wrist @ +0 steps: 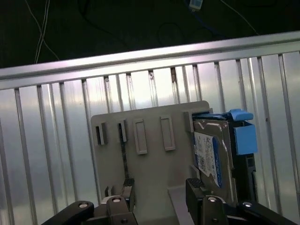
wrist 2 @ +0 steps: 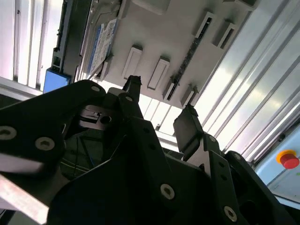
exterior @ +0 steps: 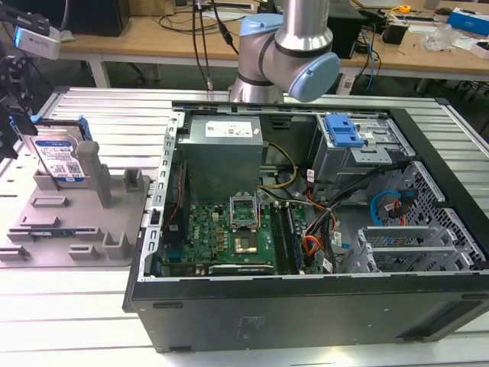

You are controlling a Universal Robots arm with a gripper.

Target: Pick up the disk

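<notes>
the hand point(wrist: 159, 194), wide open and empty, hovers over the grey tray point(wrist: 150, 164); just beside it the disk point(wrist: 213, 154) stands on edge, likely propped for gripping.

Disk point(wrist: 211, 154): silver metal, blue plastic rails point(wrist: 244, 139). Tray point(wrist: 154, 173): matt grey plastic. Table point(wrist: 56, 154): glossy ribbed metal.

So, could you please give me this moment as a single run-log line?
gripper: open, empty | disk: upright on grey tray, not grasped
</notes>
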